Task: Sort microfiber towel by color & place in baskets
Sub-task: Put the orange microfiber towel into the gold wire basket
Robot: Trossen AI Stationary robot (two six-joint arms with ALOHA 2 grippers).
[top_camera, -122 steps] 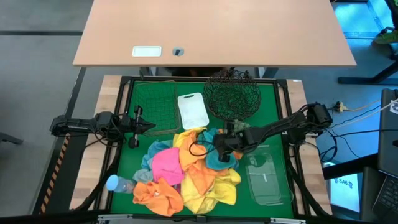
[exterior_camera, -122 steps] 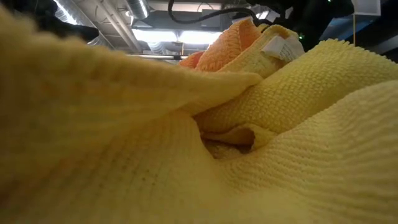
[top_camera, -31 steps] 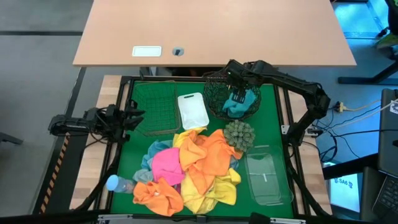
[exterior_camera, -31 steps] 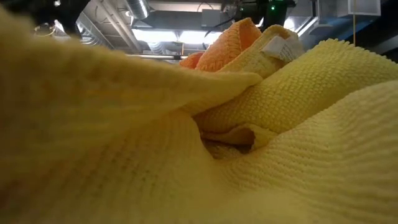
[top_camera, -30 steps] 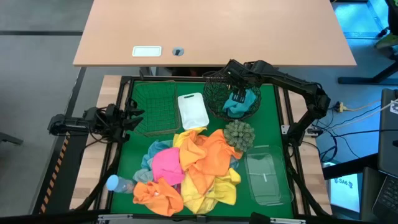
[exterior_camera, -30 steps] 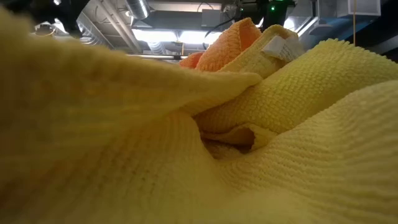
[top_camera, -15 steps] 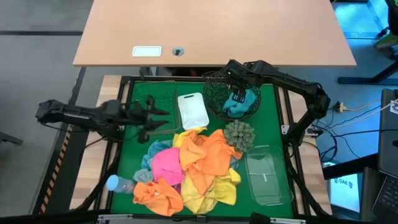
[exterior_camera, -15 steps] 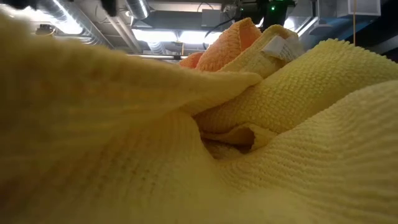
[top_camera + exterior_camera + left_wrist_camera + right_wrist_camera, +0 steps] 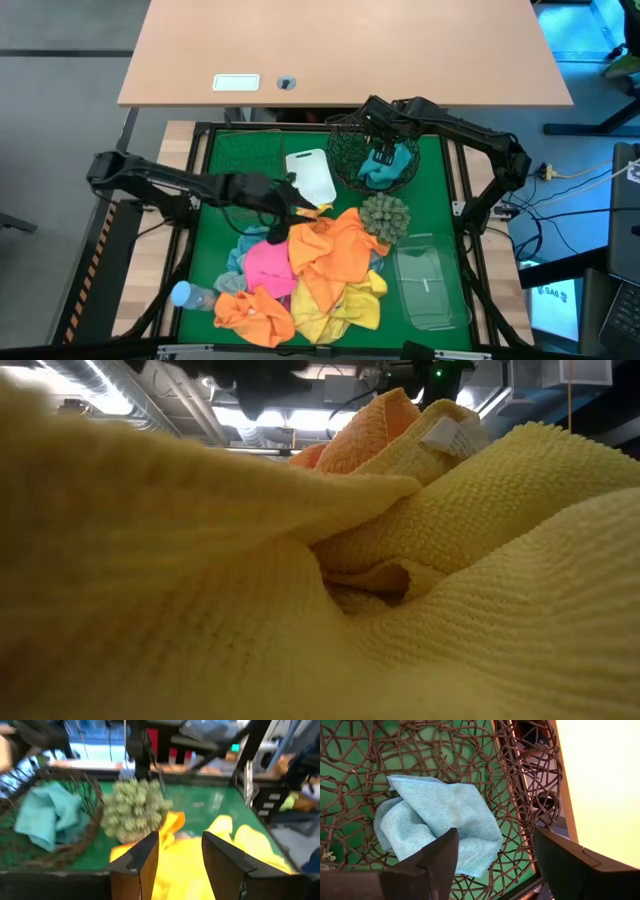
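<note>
A pile of microfiber towels lies on the green mat: pink, orange, yellow and light blue. My left gripper hovers open over the pile's far left part, with yellow cloth beyond its fingers. My right gripper stands open above the round black wire-mesh basket. A teal towel lies crumpled on that basket's bottom. The low view shows almost only yellow towel.
The dark square wire-grid basket stands at the far left, with the white cutting board beside it. A spiky ball plant sits beside the pile, the clear tray lies at the right, and a blue-capped bottle lies near left.
My left arm has swung out from the table's left edge toward the right, past the square basket, and its gripper now stands over the far left part of the towel pile. My right gripper has moved from the pile to above the round basket with the teal towel below it.
</note>
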